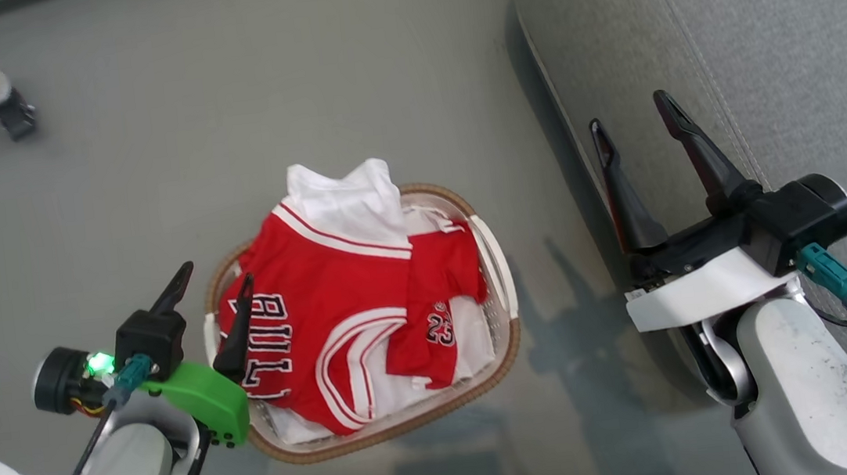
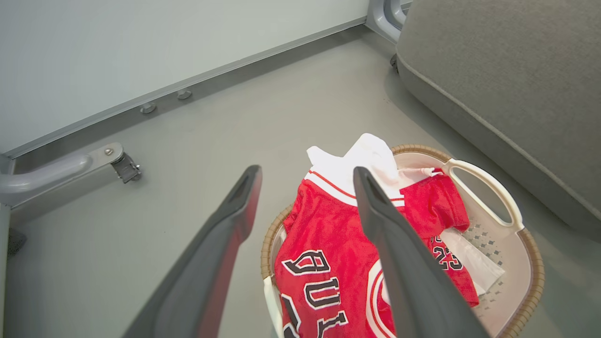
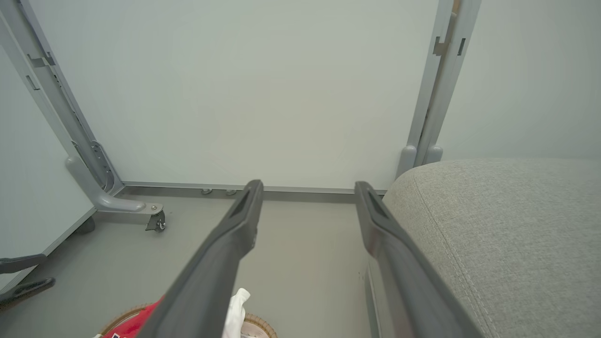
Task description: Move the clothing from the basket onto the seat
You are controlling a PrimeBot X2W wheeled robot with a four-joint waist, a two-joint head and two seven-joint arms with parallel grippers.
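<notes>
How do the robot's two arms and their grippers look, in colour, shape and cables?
Both arms are pale grey and rounded. The left gripper has two long dark tapered fingers on a black block, a bright green plastic bracket, a lit green lamp and a teal connector. The right gripper has the same fingers, a white bracket, a teal plug with black cable and a scuffed forearm.

Grey floor (image 1: 222, 117) meets white wall panel (image 3: 258, 94). Metal leg (image 2: 56, 171) with caster (image 2: 126, 168) sticks out from wall panel's base. Two round feet (image 2: 148, 108) sit under wall panel, upright post (image 3: 434, 94) at its edge.
</notes>
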